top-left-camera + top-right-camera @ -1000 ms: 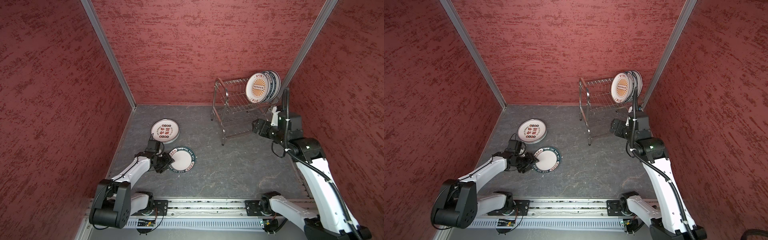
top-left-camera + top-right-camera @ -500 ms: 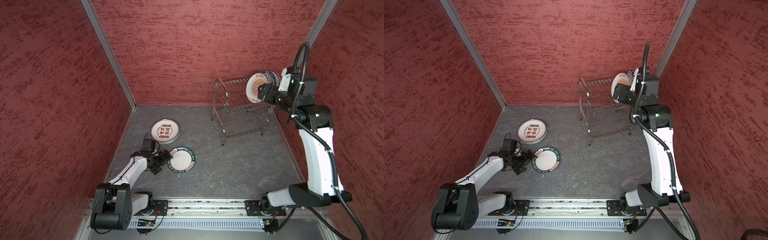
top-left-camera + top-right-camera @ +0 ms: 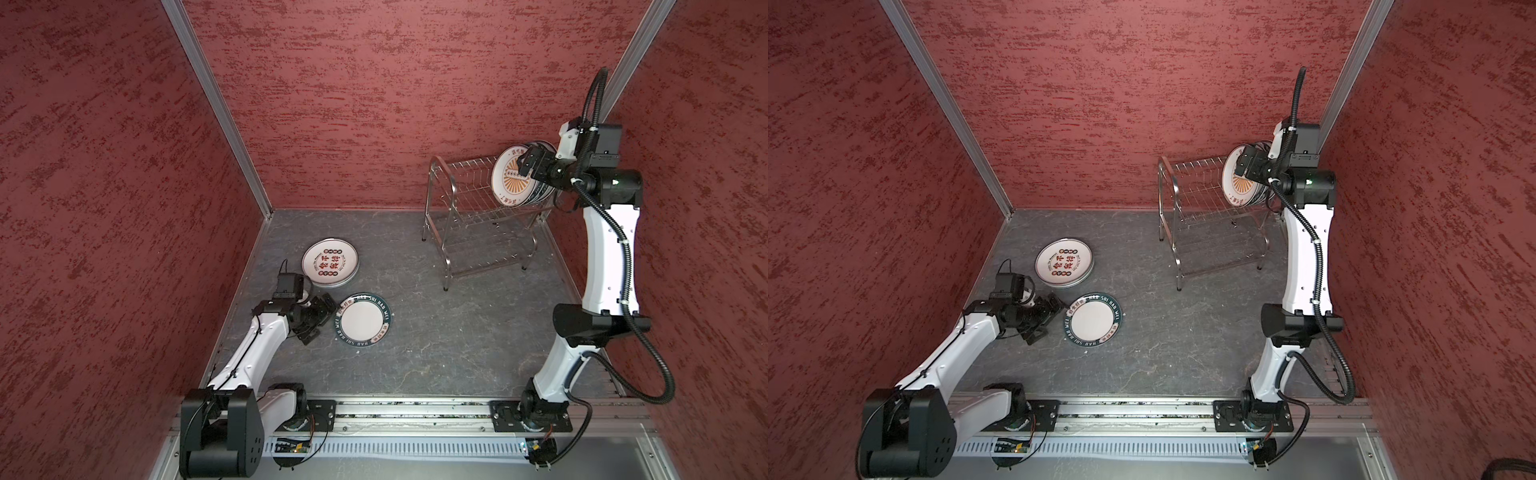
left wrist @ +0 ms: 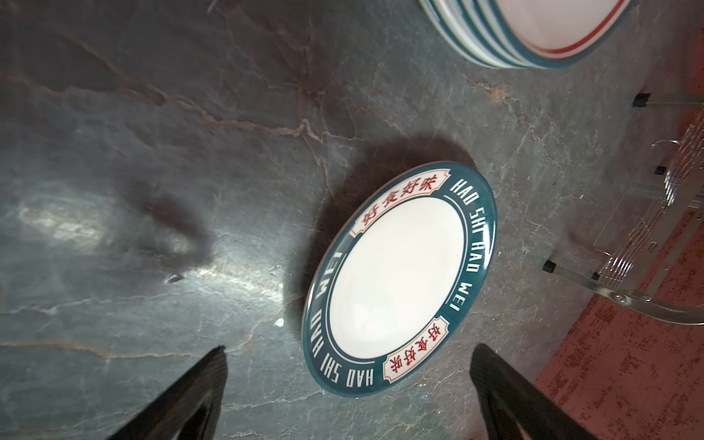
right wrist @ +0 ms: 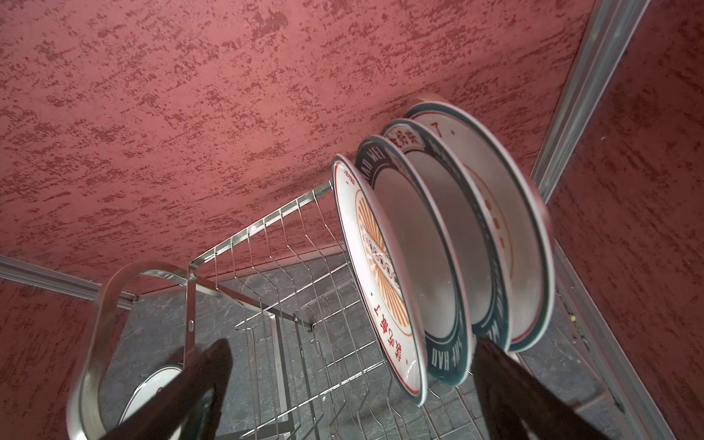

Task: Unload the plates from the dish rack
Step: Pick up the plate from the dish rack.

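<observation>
**Clearances.** Broad open stretch of grey slate floor between the plates lying on the left and the rack at the far right. More open floor forward to the base rail.

**Dish rack**. Steel wire, two tiers, set in the far right corner, close to the back wall and the right wall. Long axis along the back wall, slightly skewed. Arched end loop toward the open floor.

**Rack contents.** Four plates on edge in the upper tier, bunched at the end nearest the right wall, faces turned along the long axis toward the loop end.
- Front: sunburst plate.
- Middle: two teal-rimmed plates.
- Back: thin-rimmed white plate.

**Right gripper**. Raised to plate height, in front of the sunburst face in both top views. Jaws spread wide, nothing grasped. Contact with any rim not determinable.

**Left gripper**. Low over the floor, released, jaws wide.

**Lettered plate**. Teal rim, white centre, flat and face up, just ahead of the left fingertips, ungripped.

**Floor stack**. Several plates flat, top one printed with red-black characters. Just behind the lettered plate, rims near but apart.
</observation>
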